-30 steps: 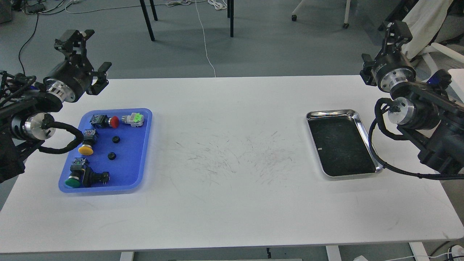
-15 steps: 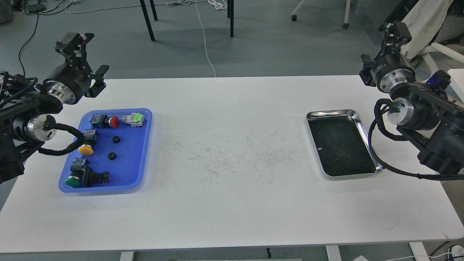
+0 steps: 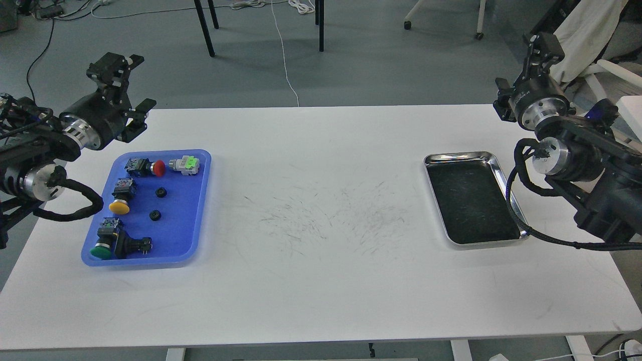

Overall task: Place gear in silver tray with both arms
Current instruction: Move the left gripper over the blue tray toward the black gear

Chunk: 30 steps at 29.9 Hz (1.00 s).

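A white table [image 3: 321, 281] fills the frame. Both black arms are cut off at the side edges. The left gripper [image 3: 116, 62], at the upper left, points away over the floor; its fingers stand clearly apart, wide open. The right gripper [image 3: 540, 44], at the upper right, is equally wide open. The silver tray [image 3: 505, 173] lies at the right, its dark bottom bare. At the left, a blue tray [image 3: 195, 200] holds push-button switches and two small black gears [image 3: 160, 192], too small for detail. Compared with half a second ago, the left gripper has shifted slightly rightward; the right has edged left.
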Each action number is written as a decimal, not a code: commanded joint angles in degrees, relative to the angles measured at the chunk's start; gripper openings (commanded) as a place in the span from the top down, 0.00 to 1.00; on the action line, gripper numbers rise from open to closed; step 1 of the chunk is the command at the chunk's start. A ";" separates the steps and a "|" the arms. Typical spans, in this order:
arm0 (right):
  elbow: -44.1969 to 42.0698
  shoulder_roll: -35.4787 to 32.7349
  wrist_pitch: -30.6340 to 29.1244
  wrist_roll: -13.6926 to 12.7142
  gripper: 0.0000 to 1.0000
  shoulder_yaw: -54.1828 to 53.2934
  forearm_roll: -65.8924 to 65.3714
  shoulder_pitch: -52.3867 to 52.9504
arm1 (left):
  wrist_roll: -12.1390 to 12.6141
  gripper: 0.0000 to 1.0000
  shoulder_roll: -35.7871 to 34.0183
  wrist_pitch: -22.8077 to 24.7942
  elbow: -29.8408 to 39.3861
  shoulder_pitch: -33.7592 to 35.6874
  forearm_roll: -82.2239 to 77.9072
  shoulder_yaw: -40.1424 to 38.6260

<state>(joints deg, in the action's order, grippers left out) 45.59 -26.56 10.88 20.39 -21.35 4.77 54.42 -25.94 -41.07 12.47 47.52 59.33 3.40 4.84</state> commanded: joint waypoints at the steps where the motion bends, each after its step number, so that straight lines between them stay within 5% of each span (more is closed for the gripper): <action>1: -0.07 0.28 -0.07 0.00 0.01 -0.01 -0.02 -0.02 | 0.62 0.02 -3.74 0.10 3.00 1.48 -1.37 1.13; 11: 0.11 0.37 -0.07 0.00 0.01 0.26 -0.20 0.07 | 2.29 0.02 -10.16 -1.66 12.59 9.66 -11.11 10.98; 20: 0.11 0.19 -0.07 0.00 0.01 0.43 -0.20 -0.02 | 2.99 0.02 -9.20 -5.70 13.03 11.33 -23.60 18.09; 30: 0.20 0.37 0.02 0.00 0.01 0.43 -0.29 -0.02 | 3.08 0.02 -5.25 -15.70 12.42 13.97 -29.67 23.63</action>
<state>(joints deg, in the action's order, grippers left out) 45.71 -26.22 10.83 20.39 -20.91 4.48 54.41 -23.19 -47.31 0.79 59.79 73.17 -26.00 27.82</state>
